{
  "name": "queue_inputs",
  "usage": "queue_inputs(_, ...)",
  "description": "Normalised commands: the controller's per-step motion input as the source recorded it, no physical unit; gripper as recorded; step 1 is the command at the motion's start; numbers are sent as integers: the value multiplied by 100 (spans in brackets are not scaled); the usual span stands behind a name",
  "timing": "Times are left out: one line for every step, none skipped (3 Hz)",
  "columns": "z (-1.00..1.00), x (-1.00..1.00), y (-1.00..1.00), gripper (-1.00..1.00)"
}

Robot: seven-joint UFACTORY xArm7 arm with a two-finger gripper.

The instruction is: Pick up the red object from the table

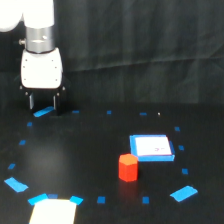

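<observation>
You are looking at a flat black tabletop (90, 165) with a dark, faintly creased curtain (150, 50) hanging behind its far edge. Small blue tape marks (101, 200) dot the surface in a rough ring, with larger blue strips toward the near edge on both sides (183, 193). A pale, cream-coloured patch (52, 212) sits at the near edge toward the exterior view's left, framed by blue tape; you cannot tell what it is. A flat white card with a blue border (152, 147) lies inside the ring toward the exterior view's right; a tiny dark mark shows on its face, too blurred to read, and no other writing is legible anywhere. The red object (128, 167), a small upright hexagonal block, stands just beside the card's near left corner, so close that you cannot tell whether they touch. The gripper (42, 102) hangs from the white arm (41, 65) at the far side toward the exterior view's left, low over the ring of marks and well apart from the red object. Its dark fingers blend into the background, but you can tell that they are spread apart; nothing is visibly between them.
</observation>
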Motion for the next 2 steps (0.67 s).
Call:
queue_inputs(-23, 100, -69, 100)
queue_inputs(-13, 100, -80, 90)
